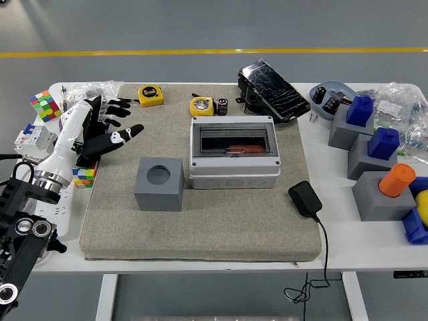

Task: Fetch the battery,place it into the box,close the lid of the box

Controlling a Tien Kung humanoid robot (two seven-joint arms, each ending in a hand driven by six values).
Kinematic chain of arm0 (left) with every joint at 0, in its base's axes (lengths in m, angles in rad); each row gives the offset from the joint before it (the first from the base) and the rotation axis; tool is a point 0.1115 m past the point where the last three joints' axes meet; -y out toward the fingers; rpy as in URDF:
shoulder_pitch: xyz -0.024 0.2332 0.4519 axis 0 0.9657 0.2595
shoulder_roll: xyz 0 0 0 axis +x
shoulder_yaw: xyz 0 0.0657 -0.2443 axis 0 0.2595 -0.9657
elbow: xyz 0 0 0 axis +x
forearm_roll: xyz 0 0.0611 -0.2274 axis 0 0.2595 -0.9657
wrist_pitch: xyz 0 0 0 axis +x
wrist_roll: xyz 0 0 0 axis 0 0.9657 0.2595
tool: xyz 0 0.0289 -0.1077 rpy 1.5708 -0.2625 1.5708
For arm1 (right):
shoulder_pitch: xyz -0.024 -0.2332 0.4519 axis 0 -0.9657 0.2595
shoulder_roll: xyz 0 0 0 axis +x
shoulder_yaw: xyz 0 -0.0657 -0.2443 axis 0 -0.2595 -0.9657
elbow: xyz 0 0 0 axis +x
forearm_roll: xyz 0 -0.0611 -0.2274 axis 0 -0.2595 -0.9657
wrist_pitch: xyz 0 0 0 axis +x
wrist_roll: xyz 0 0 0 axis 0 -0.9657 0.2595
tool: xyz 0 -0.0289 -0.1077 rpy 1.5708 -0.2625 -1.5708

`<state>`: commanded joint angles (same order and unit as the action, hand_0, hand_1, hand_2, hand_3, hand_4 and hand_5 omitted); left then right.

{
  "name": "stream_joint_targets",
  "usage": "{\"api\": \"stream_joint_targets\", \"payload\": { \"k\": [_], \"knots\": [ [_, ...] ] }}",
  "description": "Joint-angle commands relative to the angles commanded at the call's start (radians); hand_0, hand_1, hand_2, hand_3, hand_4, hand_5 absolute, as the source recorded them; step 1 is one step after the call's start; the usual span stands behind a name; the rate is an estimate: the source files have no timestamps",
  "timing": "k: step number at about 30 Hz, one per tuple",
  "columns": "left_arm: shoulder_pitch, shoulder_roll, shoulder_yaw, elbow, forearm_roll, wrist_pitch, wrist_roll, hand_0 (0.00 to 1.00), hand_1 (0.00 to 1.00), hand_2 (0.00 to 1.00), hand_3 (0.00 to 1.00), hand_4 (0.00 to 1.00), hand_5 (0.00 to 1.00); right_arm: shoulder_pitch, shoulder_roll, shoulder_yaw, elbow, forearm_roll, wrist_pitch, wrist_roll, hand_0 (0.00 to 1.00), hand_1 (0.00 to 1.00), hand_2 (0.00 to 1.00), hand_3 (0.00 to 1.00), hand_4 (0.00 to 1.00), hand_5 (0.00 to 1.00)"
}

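Observation:
A small black battery [221, 105] stands upright at the back of the grey mat [200, 221], beside a yellow tape measure [202, 105]. In front of it sits the grey box [234, 153] with its clear lid down; something orange shows inside. My left hand [105, 127] hovers over the mat's left edge, well left of the box and battery, fingers spread and holding nothing. The right hand is out of view.
A grey cube with a round hole [159, 183] stands left of the box. A black adapter [305, 198] lies right of it, a black case [273, 89] behind. Rubik's cubes [45, 105], a second tape measure [150, 95] and grey blocks [381, 194] ring the mat.

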<state>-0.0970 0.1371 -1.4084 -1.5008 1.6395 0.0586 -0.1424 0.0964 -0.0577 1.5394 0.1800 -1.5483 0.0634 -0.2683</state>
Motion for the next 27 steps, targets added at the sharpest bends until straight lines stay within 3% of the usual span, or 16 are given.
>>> {"api": "stream_joint_targets", "payload": {
  "k": [27],
  "knots": [
    [0.015, -0.004, 0.0, -0.002, 0.015, -0.003, 0.02, 0.457, 0.599, 0.555, 0.556, 0.998, 0.428, -0.01, 0.005, 0.011, 0.0, 0.0, -0.003, -0.001, 0.643, 0.663, 0.672, 0.575, 0.97, 0.58]
  ]
}}
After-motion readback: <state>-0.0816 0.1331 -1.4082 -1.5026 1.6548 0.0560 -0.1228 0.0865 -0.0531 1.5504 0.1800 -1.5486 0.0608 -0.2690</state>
